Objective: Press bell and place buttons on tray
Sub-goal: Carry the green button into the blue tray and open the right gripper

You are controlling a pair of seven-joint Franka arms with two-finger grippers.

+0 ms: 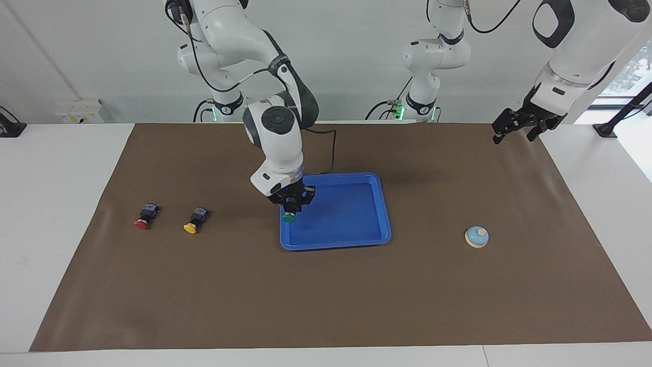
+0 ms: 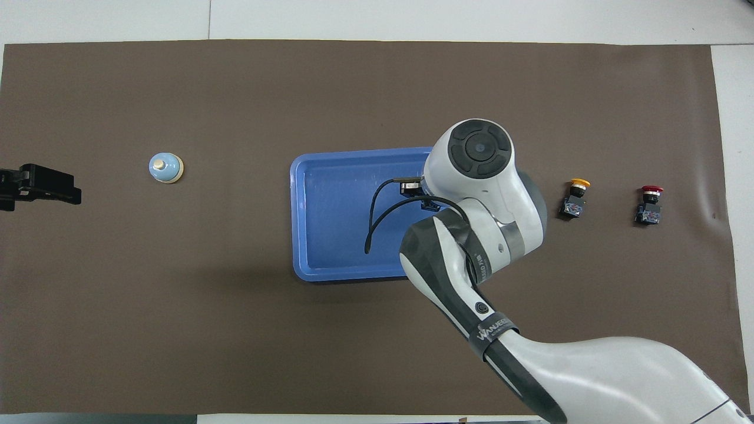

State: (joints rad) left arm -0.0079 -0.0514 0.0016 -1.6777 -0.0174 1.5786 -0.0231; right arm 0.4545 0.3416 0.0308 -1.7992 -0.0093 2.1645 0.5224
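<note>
The right claw [image 1: 291, 205] hangs just left of the middle of the facing picture, over the blue tray's [image 1: 385, 224] edge toward the right arm's end of the table, its fingers closed on the green button [image 1: 289, 218], whose cap points down. In the overhead picture the arm's wrist hides this button. The left claw [image 1: 519, 127] waits in the upper right of the facing picture, raised over the mat's [image 1: 326, 295] corner, with its fingers spread and nothing between them. The yellow button [image 1: 192, 223] and the red button [image 1: 144, 217] lie on their sides at the left of that picture, the red one toward the mat's edge. The small blue bell [image 1: 477, 237] stands at the right, well apart from the tray.
</note>
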